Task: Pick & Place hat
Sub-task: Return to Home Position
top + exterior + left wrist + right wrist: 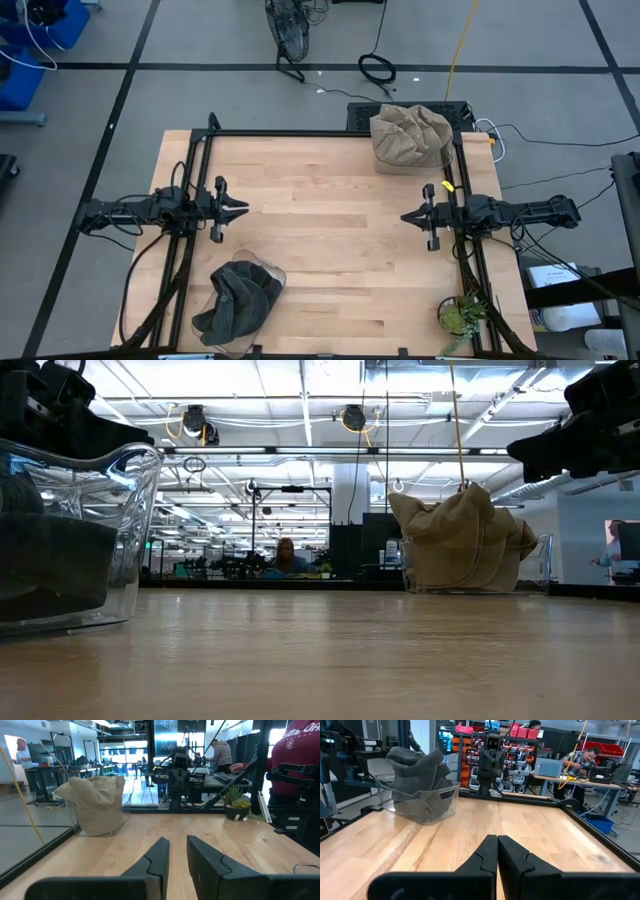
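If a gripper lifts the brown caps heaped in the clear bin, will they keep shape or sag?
Probably sag: the brown caps are creased and slump above the clear bin rim. Likely light, as they look like thin cloth. Lifting one may drag another, since they lie heaped together.

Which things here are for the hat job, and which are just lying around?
For the job: brown caps in the top bin; dark caps in the bottom bin; left pincer and right pincer, waiting at the table's sides.
Just lying about: potted plant; black cable coil on the floor.
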